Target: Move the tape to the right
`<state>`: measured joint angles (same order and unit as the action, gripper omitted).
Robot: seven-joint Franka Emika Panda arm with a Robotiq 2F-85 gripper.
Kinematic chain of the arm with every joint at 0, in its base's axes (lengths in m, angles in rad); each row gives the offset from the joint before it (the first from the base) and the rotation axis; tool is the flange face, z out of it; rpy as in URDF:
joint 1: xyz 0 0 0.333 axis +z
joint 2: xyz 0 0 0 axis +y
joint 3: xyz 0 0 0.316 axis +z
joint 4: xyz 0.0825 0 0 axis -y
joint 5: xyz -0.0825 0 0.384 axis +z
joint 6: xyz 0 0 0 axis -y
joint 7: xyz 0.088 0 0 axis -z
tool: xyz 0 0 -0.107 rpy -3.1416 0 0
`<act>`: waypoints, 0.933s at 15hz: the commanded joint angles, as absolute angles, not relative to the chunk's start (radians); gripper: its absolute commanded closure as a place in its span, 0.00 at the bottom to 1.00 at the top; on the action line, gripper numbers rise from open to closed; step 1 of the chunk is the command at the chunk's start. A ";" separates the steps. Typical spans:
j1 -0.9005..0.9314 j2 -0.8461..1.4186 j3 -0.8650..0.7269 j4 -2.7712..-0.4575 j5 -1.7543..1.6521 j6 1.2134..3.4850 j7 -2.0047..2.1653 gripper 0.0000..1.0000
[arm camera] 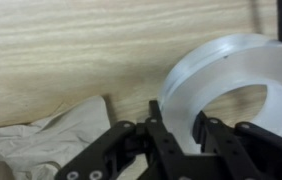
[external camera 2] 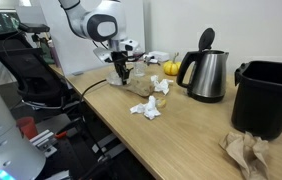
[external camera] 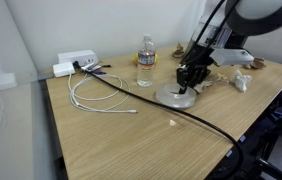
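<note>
**Over the wooden table (external camera: 131, 140), gripper (arm camera: 181, 125) astride the tape's rim**

The tape (arm camera: 216, 62) is held, hole facing up, near the water bottle (external camera: 146, 62). Being round, it has no long axis. The narrow jaws straddle its wall and pinch it.

No text, brand, number or sign can be read anywhere. The water bottle (external camera: 146, 62) on the worktop (external camera: 131, 140) has a label, too small to read.

An exterior view high off a worktop (external camera: 111, 140) corner, looking down, an exterior view low along the worktop (external camera 2: 181, 128) edge, both sharing the arm (external camera: 206, 45) (external camera 2: 101, 25), wrist view behind the gripper (arm camera: 181, 128), close over wood.
</note>
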<state>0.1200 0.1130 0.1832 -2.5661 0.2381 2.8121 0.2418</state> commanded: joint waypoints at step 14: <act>-0.025 -0.388 0.045 -2.791 0.208 2.478 0.288 0.92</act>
